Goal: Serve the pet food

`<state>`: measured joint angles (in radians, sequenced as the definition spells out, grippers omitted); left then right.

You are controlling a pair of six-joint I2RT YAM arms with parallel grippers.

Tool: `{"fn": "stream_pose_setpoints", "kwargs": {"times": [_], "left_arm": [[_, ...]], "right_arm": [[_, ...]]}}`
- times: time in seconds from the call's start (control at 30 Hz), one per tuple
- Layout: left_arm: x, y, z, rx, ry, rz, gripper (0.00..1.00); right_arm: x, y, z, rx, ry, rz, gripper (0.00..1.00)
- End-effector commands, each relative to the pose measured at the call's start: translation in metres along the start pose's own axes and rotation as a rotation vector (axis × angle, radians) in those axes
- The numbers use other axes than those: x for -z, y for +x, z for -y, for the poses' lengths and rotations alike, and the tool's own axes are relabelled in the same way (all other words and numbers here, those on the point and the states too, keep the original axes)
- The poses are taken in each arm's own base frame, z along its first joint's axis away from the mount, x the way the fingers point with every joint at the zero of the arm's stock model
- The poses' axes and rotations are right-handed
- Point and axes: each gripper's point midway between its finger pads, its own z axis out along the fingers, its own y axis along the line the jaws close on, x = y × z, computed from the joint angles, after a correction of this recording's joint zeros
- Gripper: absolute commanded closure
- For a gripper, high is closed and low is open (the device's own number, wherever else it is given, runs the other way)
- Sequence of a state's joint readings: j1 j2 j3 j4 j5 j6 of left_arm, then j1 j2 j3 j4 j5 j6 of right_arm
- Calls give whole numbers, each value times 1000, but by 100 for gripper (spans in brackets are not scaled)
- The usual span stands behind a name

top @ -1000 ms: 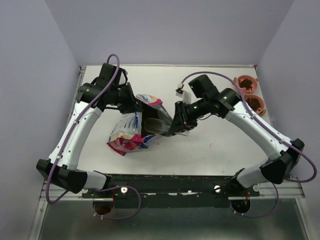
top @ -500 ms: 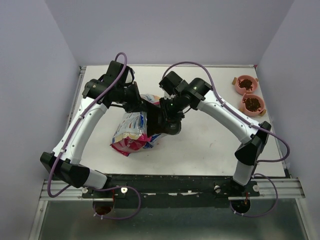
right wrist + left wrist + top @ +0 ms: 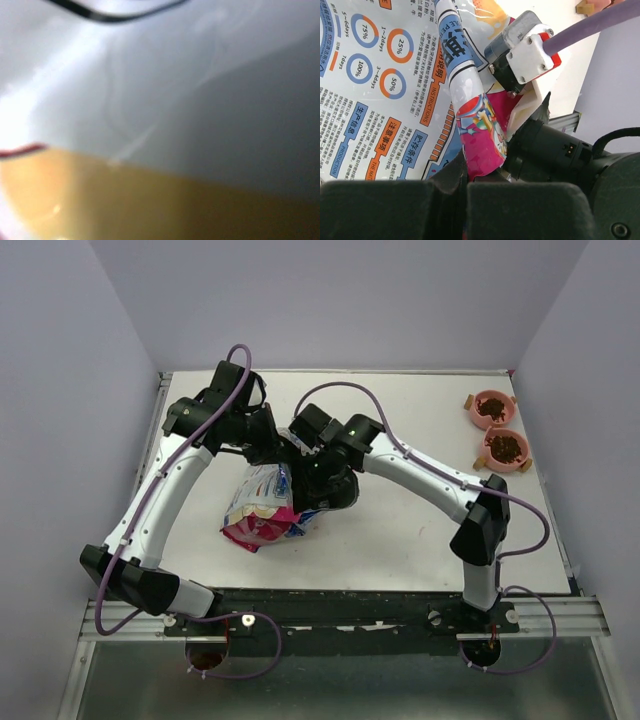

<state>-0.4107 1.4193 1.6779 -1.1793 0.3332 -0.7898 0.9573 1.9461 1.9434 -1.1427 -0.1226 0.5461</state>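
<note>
The glossy pink-and-blue bag (image 3: 257,512) lies left of the table's middle, its printed side (image 3: 380,90) filling the left wrist view. My left gripper (image 3: 276,446) (image 3: 465,182) is shut on the bag's pink top edge (image 3: 482,145), holding the mouth up. My right gripper (image 3: 322,486) is pushed into the bag's mouth, its fingers hidden. The right wrist view is a blur of silvery lining (image 3: 200,75) over a yellow-brown patch (image 3: 125,205). Pet food (image 3: 492,409) shows as dark kibble in two pink bowls at the far right.
The two pink bowls (image 3: 477,400) (image 3: 520,460) stand one behind the other near the right edge. The right arm's wrist camera block (image 3: 527,47) sits close above the bag's edge. Purple cables loop over both arms. Walls close in the table.
My right arm has swung left from beside the bag and pushed its gripper into the bag's mouth. The left gripper kept its hold; the bag shifted slightly.
</note>
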Motion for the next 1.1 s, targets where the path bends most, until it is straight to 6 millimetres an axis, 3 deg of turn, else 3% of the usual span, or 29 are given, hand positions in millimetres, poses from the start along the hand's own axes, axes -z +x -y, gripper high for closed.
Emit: {"fn": "stream_pose_setpoints", "kwargs": {"times": [0.0, 0.17, 0.27, 0.43, 0.6, 0.87, 1.07], "left_arm": [[18, 7, 38, -36, 157, -16, 100], [21, 7, 37, -40, 159, -8, 100], [22, 9, 36, -40, 157, -3, 100], [28, 8, 36, -44, 158, 18, 100], [36, 4, 38, -54, 156, 54, 100], [49, -5, 44, -72, 154, 102, 100], [51, -8, 45, -73, 153, 114, 100]], "right_arm": [[-23, 5, -67, 84, -359, -12, 100], [1, 11, -110, 98, -686, 35, 100], [20, 9, -114, 74, -823, 85, 100], [66, -1, -91, 5, -986, 167, 100], [104, 11, -66, 6, -1067, 201, 100], [126, 40, -27, -72, -1038, 238, 100], [112, 44, -1, -173, -986, 260, 100]]}}
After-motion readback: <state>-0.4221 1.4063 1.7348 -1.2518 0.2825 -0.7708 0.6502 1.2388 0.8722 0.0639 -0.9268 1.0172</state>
